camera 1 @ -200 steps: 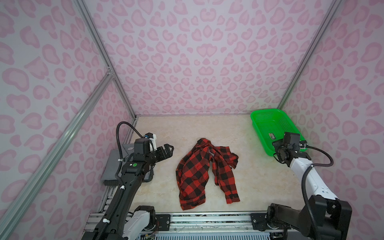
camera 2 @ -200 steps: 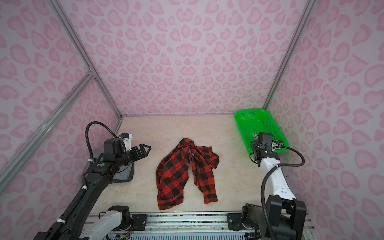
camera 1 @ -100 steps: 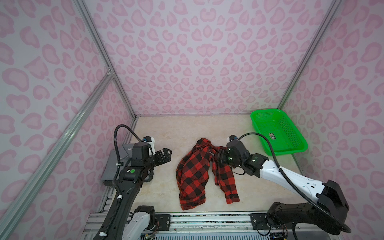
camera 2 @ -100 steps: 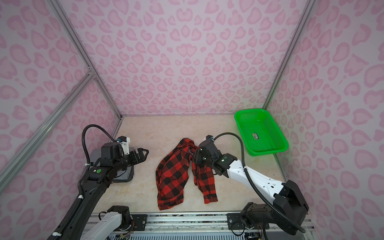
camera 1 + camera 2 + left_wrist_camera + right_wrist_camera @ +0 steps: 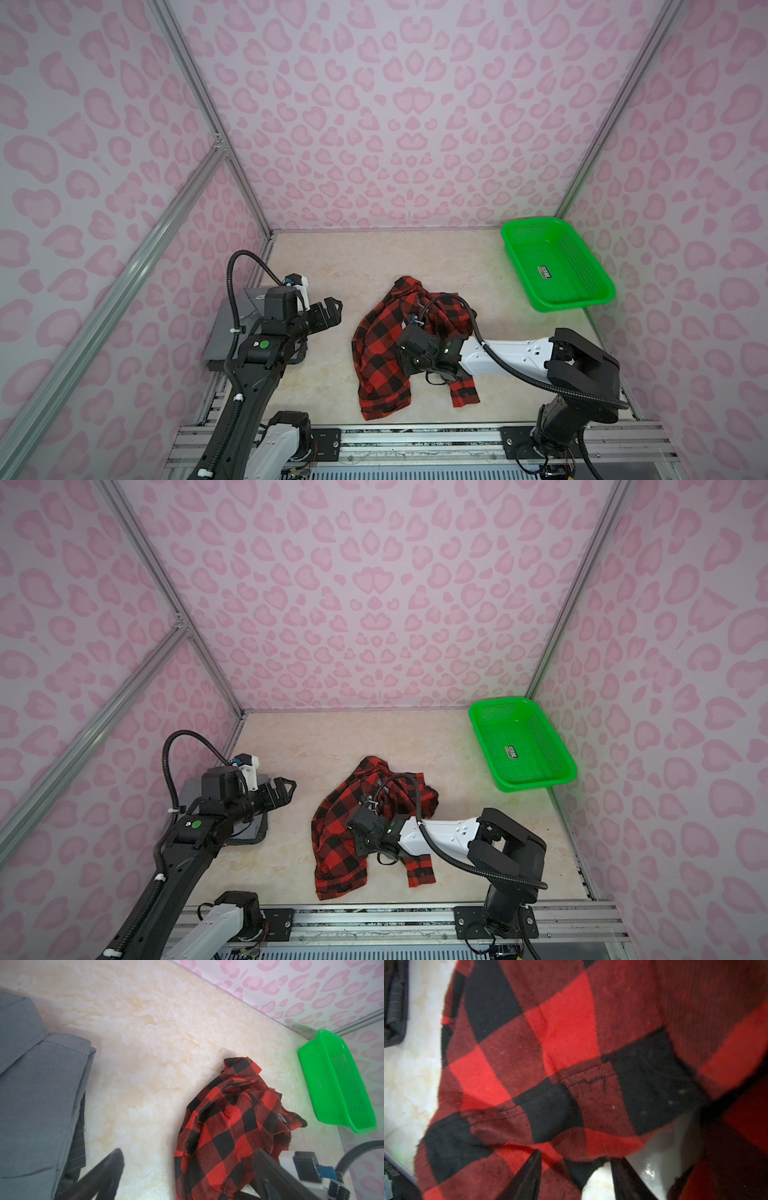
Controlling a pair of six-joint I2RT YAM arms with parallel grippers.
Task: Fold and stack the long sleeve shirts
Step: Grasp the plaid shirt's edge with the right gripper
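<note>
The beige marbled counter is the largest thing we see; its far half and the strip between the two shirts lie bare. The red-and-black checked shirt lies crumpled mid-counter, its hem near the front edge. The green basket sits in the far right corner, well apart from it. The grey shirt lies folded along the left edge. Our left gripper hovers over bare counter between the shirts, jaws wide, holding nothing. Our right gripper sits low on the checked shirt, jaws partway apart across a cloth edge.
</note>
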